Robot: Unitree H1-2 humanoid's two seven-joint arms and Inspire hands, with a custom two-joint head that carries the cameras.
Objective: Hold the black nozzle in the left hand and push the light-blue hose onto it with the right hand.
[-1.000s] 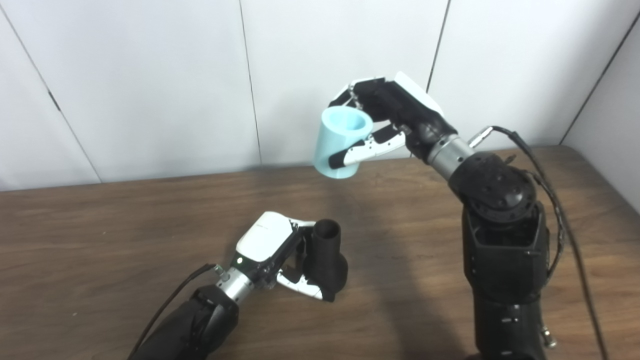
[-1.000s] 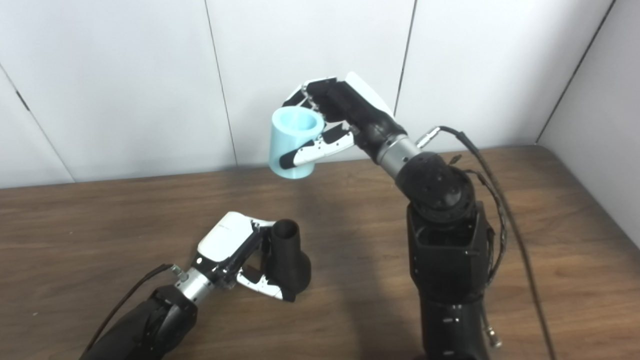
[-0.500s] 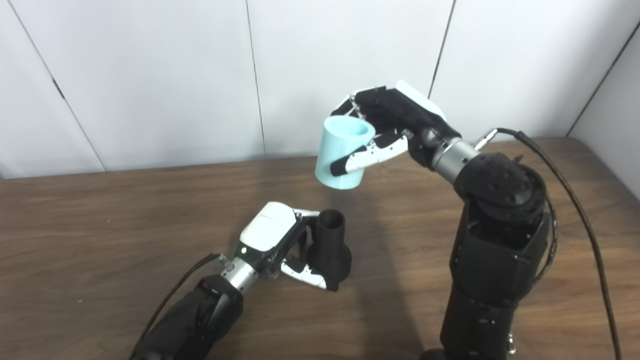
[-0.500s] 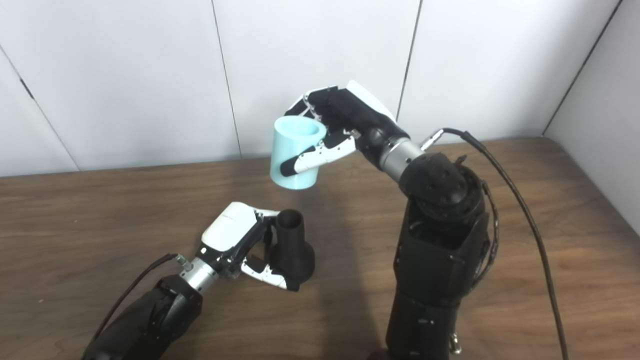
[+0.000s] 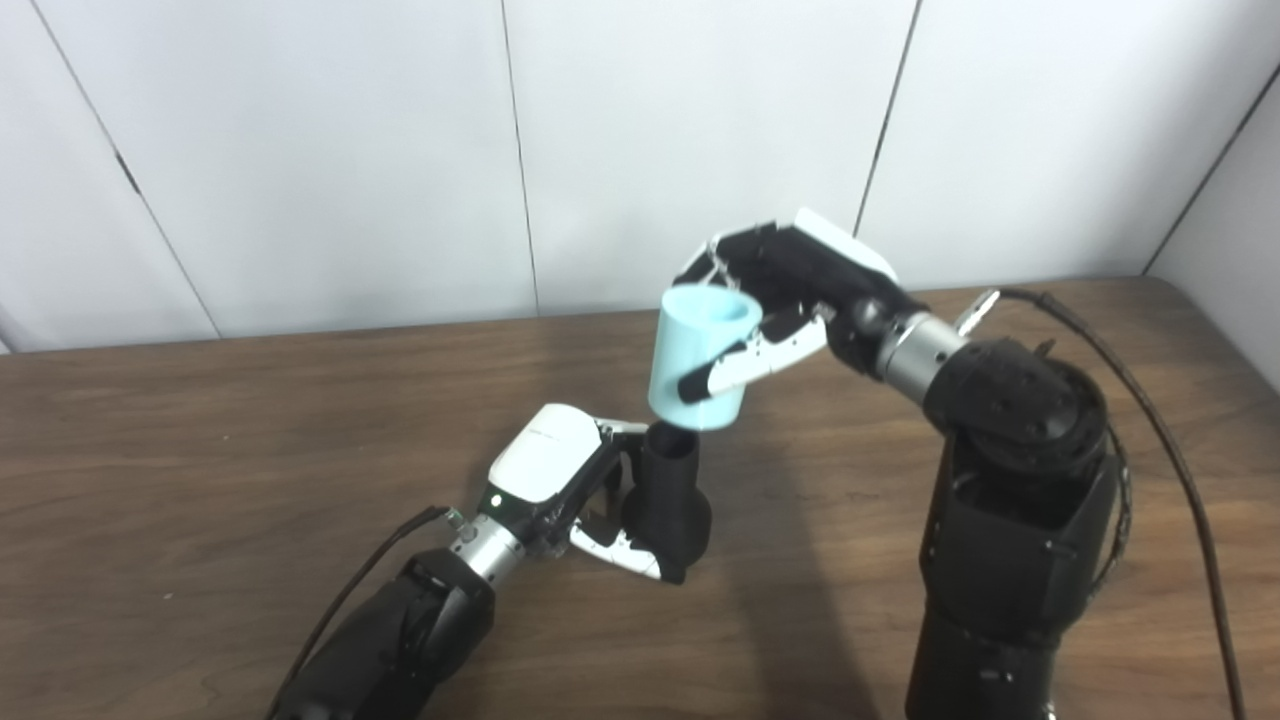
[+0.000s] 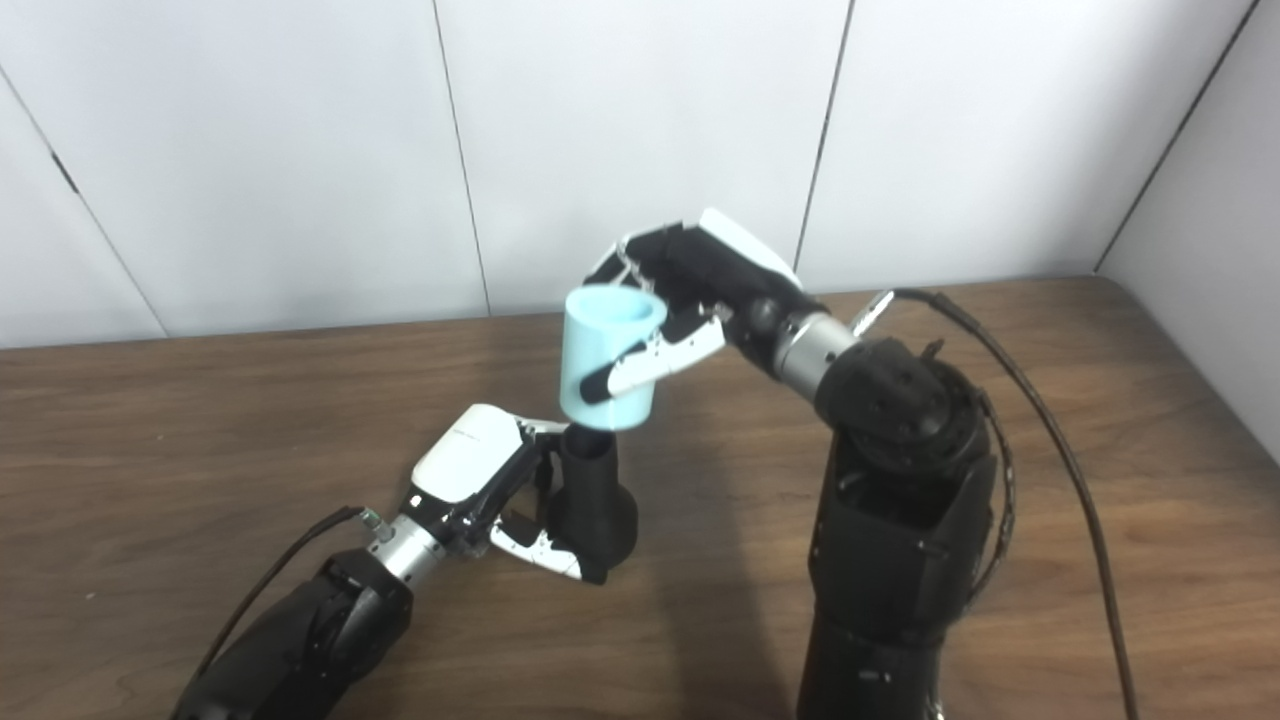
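Two hands, two parts meeting over the table.
Left hand grips the upright black nozzle; right hand clasps the light-blue hose, whose lower rim covers the nozzle's top.

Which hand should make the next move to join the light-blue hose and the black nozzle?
The right hand. It holds the light-blue hose just above the black nozzle, whose top it hides. The left hand grips the nozzle upright on the wooden table.

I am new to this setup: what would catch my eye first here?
The light-blue hose, gripped in the right hand, hangs mid-scene just above the black nozzle. The left hand holds that nozzle upright on the brown table.
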